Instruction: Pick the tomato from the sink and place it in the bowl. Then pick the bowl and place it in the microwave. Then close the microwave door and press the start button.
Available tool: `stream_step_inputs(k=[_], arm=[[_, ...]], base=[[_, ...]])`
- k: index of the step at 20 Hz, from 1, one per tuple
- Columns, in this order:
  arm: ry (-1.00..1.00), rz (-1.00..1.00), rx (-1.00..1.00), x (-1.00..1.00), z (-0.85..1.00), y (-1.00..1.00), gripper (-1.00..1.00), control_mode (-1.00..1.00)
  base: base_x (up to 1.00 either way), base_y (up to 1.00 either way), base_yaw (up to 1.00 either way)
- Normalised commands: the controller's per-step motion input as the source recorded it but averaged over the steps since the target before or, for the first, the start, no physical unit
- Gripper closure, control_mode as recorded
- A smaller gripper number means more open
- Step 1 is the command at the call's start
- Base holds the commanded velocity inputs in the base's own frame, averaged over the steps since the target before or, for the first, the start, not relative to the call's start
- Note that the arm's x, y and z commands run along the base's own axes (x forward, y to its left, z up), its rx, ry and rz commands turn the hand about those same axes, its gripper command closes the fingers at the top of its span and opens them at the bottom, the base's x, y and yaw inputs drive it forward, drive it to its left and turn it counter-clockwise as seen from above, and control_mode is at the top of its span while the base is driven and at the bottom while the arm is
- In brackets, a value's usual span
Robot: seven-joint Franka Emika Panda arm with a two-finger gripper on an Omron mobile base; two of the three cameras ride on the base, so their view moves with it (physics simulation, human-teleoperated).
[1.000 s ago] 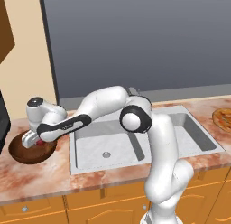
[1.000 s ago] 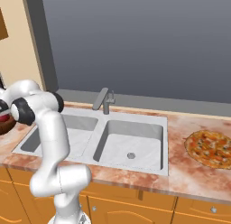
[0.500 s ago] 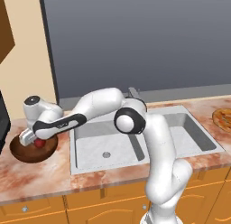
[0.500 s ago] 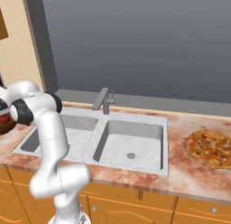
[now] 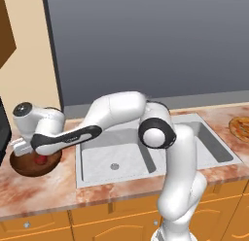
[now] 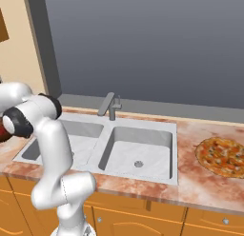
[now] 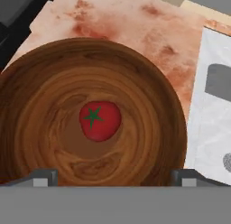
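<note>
In the hand view the tomato [image 7: 100,120] lies at the centre of the bowl [image 7: 149,105], apart from the spread fingertips [image 7: 43,177] of the open, empty hand [image 7: 115,177]. The left base view puts bowl [image 5: 24,166] at the frame's left on the counter [image 5: 39,194], beside the sink [image 5: 121,155]. The right base view adds a pizza [image 6: 220,156] at the right.

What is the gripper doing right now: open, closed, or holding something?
Gripper: open, holding nothing; it hangs above the bowl, where the tomato lies free.
</note>
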Motion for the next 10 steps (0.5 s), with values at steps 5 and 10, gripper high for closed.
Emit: stream_step_inputs(k=[5,10], arm=[[0.00,-0.40,0.15,-0.77,0.09,-0.74,-1.00,-1.00],[0.02,-0.30,0.20,0.07,0.07,-0.77,-1.00,-1.00]], base=[[0.00,0.00,0.00],[0.00,0.00,0.00]])
